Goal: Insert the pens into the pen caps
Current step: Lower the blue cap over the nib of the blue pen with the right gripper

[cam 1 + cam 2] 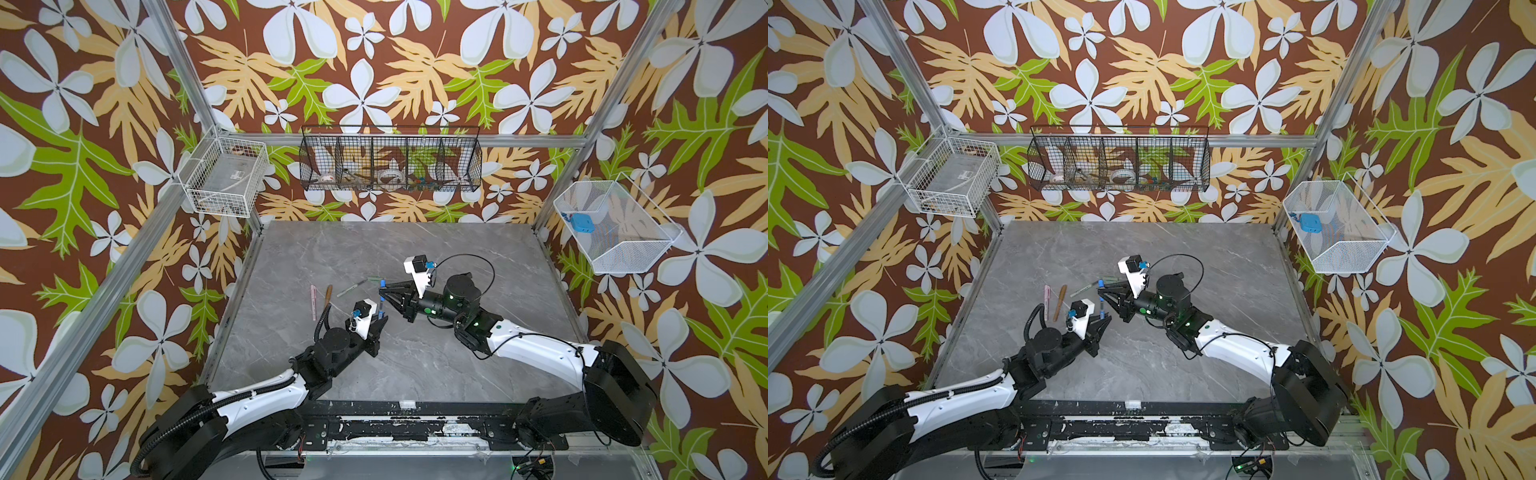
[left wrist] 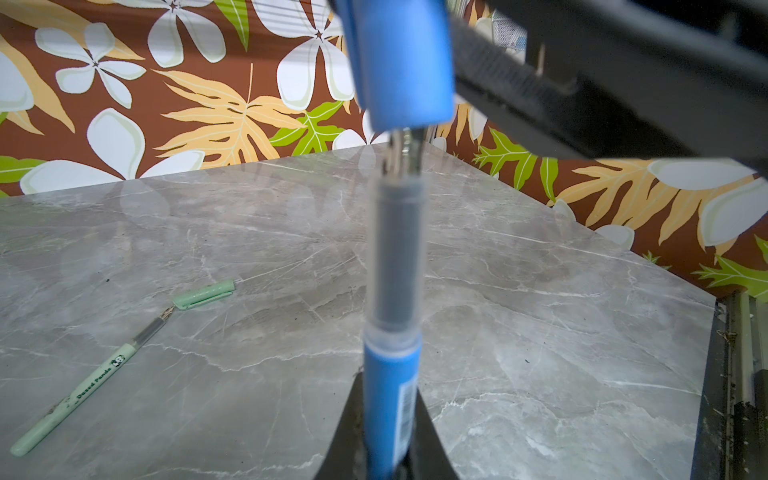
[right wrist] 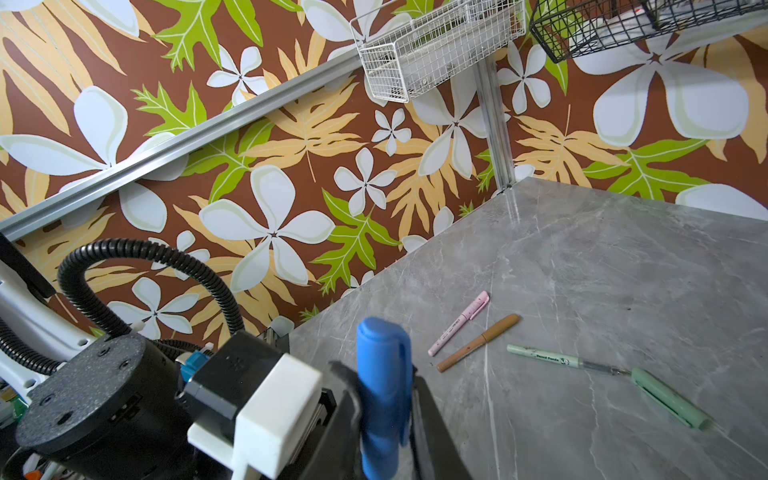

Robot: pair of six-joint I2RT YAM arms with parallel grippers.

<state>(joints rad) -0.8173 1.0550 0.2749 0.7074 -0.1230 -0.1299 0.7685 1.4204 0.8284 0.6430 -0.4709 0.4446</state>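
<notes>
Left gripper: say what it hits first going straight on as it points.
The stubby blue plastic pen cap in the right gripper; the thin blue pen the left gripper holds has its tip at that cap's mouth, seemingly lined up.

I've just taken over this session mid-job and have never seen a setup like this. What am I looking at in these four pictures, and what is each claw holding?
This is a two-armed robot at a grey table. Each arm ends in a two-fingered claw, called a gripper. The two wide pictures come from one camera overhead, so they are nearly the same. The two close pictures come from cameras on the wrists and look along the claws.

The left gripper is shut on the blue pen, pointed end out. The right gripper is shut on the blue cap. The pen's tip sits right at the cap's mouth.

On the table lie a pink pen and a brown pen, both apparently capped. There is also a green pen, uncapped, with its tip by the loose green cap.
</notes>
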